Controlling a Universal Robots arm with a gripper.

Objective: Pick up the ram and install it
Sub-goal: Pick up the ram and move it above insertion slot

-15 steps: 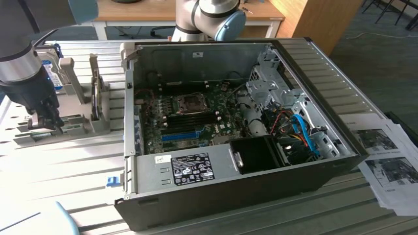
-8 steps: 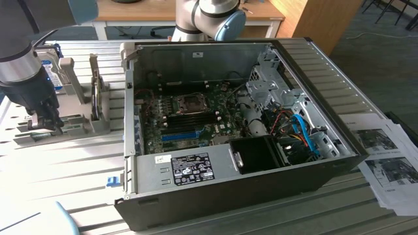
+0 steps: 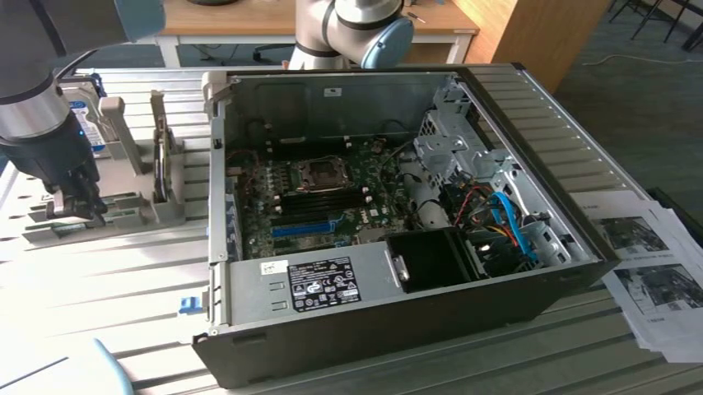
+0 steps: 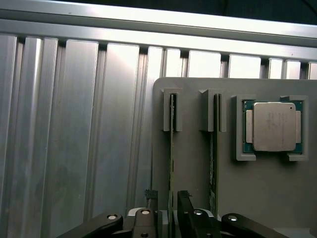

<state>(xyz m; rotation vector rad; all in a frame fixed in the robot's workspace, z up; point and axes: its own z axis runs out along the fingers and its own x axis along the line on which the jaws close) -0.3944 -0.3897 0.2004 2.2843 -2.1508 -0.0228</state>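
Above the holder [image 4: 257, 198], the arm [image 3: 33, 107] points down, gripper [image 4: 167, 201] spread astride the ram [image 4: 172, 148].

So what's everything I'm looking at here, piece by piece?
computer case: one, black, side open, on the table
table: one, silver slatted metal, under everything
motherboard: one, dark green, inside the case
long slot: one, blue, on the motherboard
hard drive: one, silver with a blue label, upright at the exterior view's left
papers: several sheets, white, printed, at the exterior view's right
holder: one, grey, on the table
processor chip: one, silver, in the holder's nest
ram: one, green, on edge in a holder slot
second stick: one, green, in the next slot
arm: one, grey
gripper: one, black, open, straddling the ram
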